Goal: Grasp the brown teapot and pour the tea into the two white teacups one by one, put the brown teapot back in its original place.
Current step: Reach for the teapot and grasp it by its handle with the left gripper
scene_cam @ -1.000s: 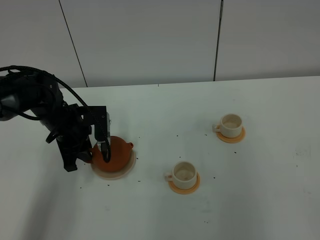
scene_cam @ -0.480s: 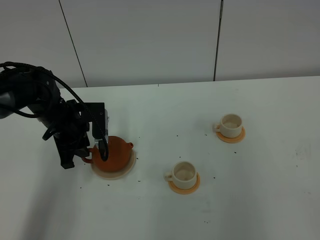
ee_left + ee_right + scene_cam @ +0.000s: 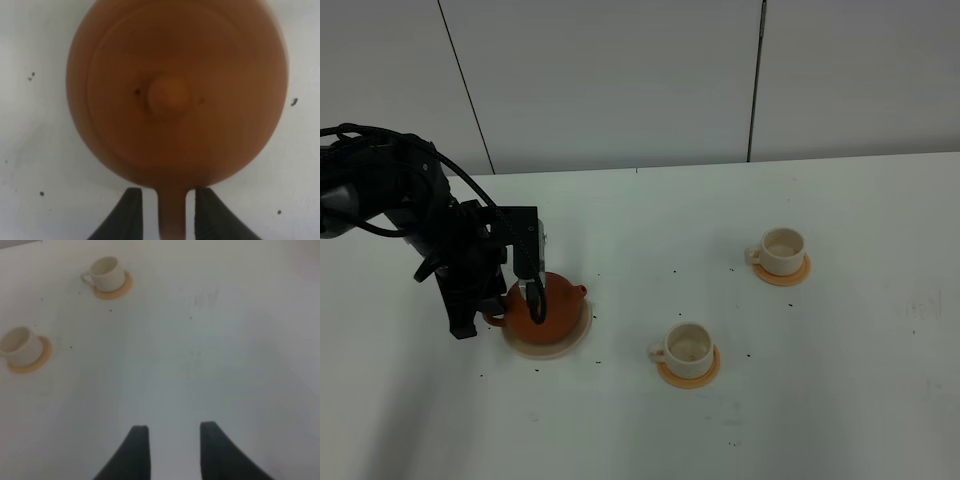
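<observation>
The teapot (image 3: 548, 308) sat on the saucer (image 3: 563, 347) at the left of the desk (image 3: 840, 400), spout towards the right. The left end effector (image 3: 167, 192) was part open, one finger on each side of the handle (image 3: 171, 217) with a thin gap either side, gripping nothing. The near cup (image 3: 688, 343) and far cup (image 3: 783, 250) stood on orange coasters (image 3: 705, 375), well apart from the teapot. The right end effector (image 3: 170, 427) hung open and empty over the desk

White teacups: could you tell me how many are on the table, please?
2. The near teacup sits on an orange coaster right of the teapot; the far teacup on another, farther right.
</observation>
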You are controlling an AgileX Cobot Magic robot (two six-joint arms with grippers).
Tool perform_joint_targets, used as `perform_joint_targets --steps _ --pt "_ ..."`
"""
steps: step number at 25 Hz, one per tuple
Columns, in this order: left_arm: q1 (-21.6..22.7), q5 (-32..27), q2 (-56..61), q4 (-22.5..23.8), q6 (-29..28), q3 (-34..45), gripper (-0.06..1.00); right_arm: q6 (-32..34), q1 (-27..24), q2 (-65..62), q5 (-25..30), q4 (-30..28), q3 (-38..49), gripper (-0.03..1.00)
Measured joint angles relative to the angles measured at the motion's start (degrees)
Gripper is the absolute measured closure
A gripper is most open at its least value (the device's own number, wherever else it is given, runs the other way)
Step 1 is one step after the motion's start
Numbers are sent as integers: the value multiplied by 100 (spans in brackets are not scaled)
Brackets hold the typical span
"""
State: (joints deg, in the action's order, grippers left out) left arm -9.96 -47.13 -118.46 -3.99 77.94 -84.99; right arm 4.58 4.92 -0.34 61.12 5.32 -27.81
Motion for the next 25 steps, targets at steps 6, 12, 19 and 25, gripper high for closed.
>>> perform_joint_targets --steps 6,12,19,25 --pt "-19 24 7 11 -20 0 62 0 0 0 0 0 0 73" --pt "-19 24 7 11 -27 0 62 0 0 0 0 6 0 73" --pt "-19 -8 7 49 -118 0 62 0 0 0 0 11 0 73" --pt "-118 -97 7 507 -410 0 62 0 0 0 0 11 0 73"
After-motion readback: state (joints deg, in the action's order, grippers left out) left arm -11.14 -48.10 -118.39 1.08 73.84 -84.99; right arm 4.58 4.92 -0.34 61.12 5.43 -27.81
